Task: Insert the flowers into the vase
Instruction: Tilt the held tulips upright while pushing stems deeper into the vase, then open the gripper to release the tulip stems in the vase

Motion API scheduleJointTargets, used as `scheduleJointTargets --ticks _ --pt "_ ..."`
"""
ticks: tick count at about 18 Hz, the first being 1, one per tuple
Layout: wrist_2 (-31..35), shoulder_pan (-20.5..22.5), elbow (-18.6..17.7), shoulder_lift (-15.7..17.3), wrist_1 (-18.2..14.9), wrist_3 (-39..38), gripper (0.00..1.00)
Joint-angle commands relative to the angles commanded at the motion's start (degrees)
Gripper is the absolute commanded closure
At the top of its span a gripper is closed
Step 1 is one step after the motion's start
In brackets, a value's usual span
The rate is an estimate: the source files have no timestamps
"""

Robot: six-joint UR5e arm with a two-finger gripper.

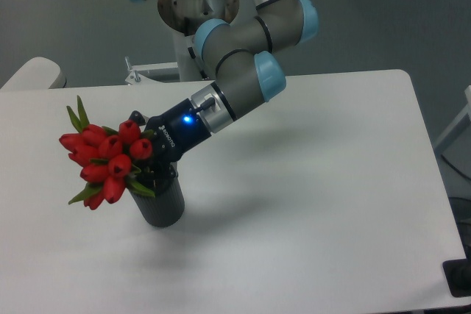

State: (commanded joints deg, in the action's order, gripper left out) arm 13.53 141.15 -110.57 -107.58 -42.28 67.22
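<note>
The flowers (103,156), a tight bunch of red tulip buds with narrow green leaves, lean out to the left over the mouth of the vase (162,202). The vase is a small dark grey cylinder standing upright on the white table (309,204). The stems run down into the vase mouth. My gripper (151,158) comes in from the upper right, tilted, right at the vase mouth behind the blooms. Its fingers are mostly hidden by the flowers, so I cannot tell whether they still hold the stems.
The arm's base (199,5) stands behind the table's far edge. A white rounded object (33,73) sits at the far left. A dark object (458,277) sits beyond the table's right front corner.
</note>
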Motion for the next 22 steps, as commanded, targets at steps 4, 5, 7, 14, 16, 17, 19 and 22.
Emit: scheduleJointTargets --ticks 4,5,7,14,16,17,19,22 --pt "0.0 0.4 -1.1 -0.1 0.0 1.7 0.8" --pt "0.0 0.5 -1.6 -0.1 0.0 2.1 0.79" --pt "0.0 0.7 -2.8 -0.1 0.0 4.1 0.76" --pt "-0.1 1.6 -3.2 -0.1 0.0 4.7 0.54" --pt "-0.1 1.6 -3.0 -0.1 0.0 4.6 0.5" --pt "-0.1 1.6 -3.0 -0.1 0.0 4.7 0.47" --pt "-0.1 1.7 -2.8 -0.1 -0.1 4.6 0.41" --pt "-0.1 2.0 -2.9 -0.1 -0.1 4.6 0.0"
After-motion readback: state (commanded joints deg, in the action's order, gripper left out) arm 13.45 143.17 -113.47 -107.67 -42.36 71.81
